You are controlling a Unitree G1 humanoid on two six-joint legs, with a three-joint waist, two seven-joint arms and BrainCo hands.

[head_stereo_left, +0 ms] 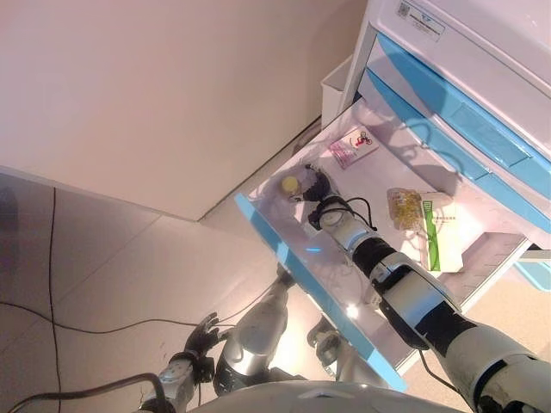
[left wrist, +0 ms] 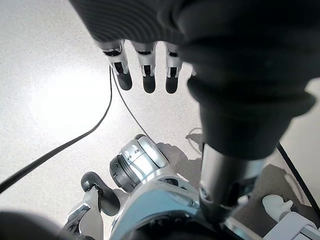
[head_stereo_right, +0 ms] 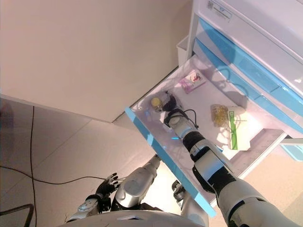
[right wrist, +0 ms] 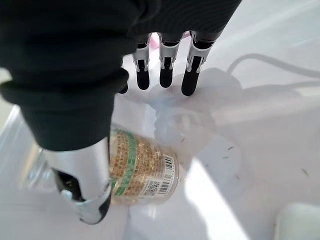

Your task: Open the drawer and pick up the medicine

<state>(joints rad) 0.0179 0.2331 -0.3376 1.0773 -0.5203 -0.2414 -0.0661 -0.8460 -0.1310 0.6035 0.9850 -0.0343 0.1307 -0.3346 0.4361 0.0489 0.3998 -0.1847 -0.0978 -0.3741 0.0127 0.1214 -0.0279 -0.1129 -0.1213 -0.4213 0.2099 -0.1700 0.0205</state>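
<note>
Inside the open drawer [head_stereo_left: 405, 284], right hand [right wrist: 100, 165] over the standing medicine bottle [right wrist: 142, 172], fingers straight, thumb beside it, not clamped. Low by the floor, left hand [head_stereo_right: 106, 183] idle, fingers relaxed.

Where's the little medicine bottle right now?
The medicine bottle stands upright in the open drawer, near its front left corner, beside the right hand.
</note>
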